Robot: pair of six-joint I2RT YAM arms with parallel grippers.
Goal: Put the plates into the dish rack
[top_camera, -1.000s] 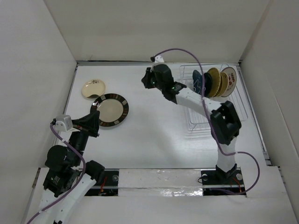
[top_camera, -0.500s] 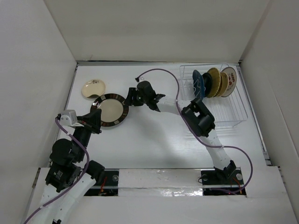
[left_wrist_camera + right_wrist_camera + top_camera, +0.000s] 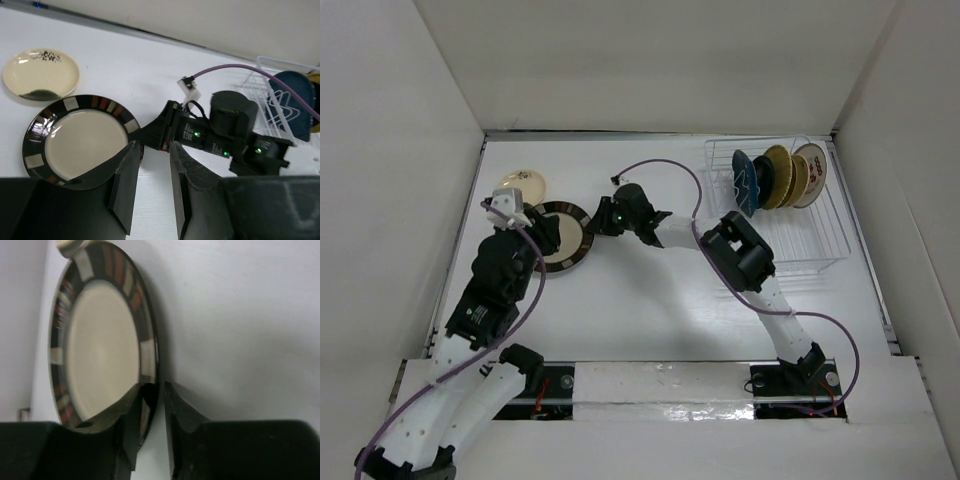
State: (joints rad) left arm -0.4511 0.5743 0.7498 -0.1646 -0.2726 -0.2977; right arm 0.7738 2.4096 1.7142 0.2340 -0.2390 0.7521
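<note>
The gold dark-rimmed plate point(image 3: 563, 238) point(image 3: 84, 141) point(image 3: 100, 347) lies flat on the table at the left. My right gripper point(image 3: 594, 221) point(image 3: 154, 389) is open and straddles its right rim, one finger over the plate and one on the table outside it. My left gripper point(image 3: 556, 240) point(image 3: 153, 150) hovers open over the plate, with only table between its fingers. The cream floral plate point(image 3: 520, 186) point(image 3: 41, 73) lies behind. The dish rack point(image 3: 818, 225) point(image 3: 257, 75) holds the blue leaf-shaped plate point(image 3: 745, 183), a yellow plate point(image 3: 778, 176) and the white plate with red characters point(image 3: 813, 170), all upright.
White walls close in the table at the back and on both sides. The right arm point(image 3: 735, 250) stretches from the rack's front across the middle, its purple cable point(image 3: 665, 165) looping above. In the left wrist view the right arm's wrist point(image 3: 230, 135) lies just beyond my left fingers.
The right gripper swung from beside the rack over to the dark-rimmed plate's right rim. The left arm came down and reached forward over the plate's near side.
</note>
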